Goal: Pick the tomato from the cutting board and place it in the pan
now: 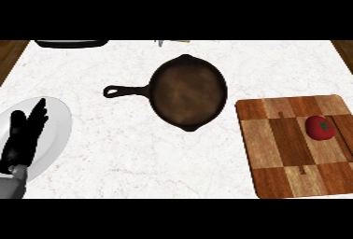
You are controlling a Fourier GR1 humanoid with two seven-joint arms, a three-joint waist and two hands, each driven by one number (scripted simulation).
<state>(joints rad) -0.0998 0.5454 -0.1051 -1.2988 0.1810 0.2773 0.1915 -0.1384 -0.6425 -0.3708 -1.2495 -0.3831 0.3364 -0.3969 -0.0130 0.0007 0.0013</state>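
Note:
A red tomato (320,127) with a green stem spot lies on the right side of the wooden cutting board (276,140), at the counter's right. A dark cast-iron pan (188,91) sits in the middle of the counter, its handle pointing left. My left hand (24,135) rests open at the lower left with its fingers straight, far from both the tomato and the pan. My right hand does not show in the head view.
A white plate (59,126) lies under and behind my left hand at the left edge. A dark object (71,43) sits at the counter's far left edge, and a small item (171,41) at the far middle.

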